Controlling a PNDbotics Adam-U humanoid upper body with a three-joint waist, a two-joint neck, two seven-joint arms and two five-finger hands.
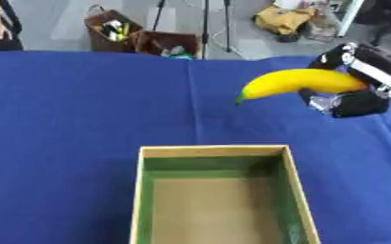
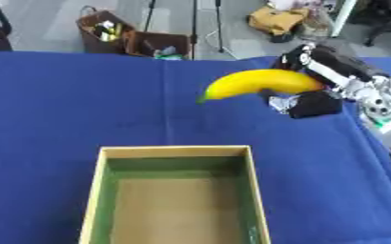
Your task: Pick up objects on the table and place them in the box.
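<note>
The banana (image 1: 299, 82) is held in the air by the right hand (image 2: 314, 104), whose fingers and thumb are curled round its thick end. The free tip points toward the robot's left and slightly down. The fruit is carried clear of the bench (image 1: 82, 109), above the blue cloth and beyond the far right corner of the box (image 1: 215, 151), not yet over the opening. This height is judged to serve for clearing the box wall before release. An end grasp leaves most of the fruit free of the hand, which should allow it to be lowered inside without the fingers meeting the rim.

The box is an open wooden tray with green inner walls and a tan floor. Nothing is seen in the part of it that shows; its near end is cut off by the lower edge of both views.

The left hand is not seen in either view. No other loose objects are seen on the cloth.
</note>
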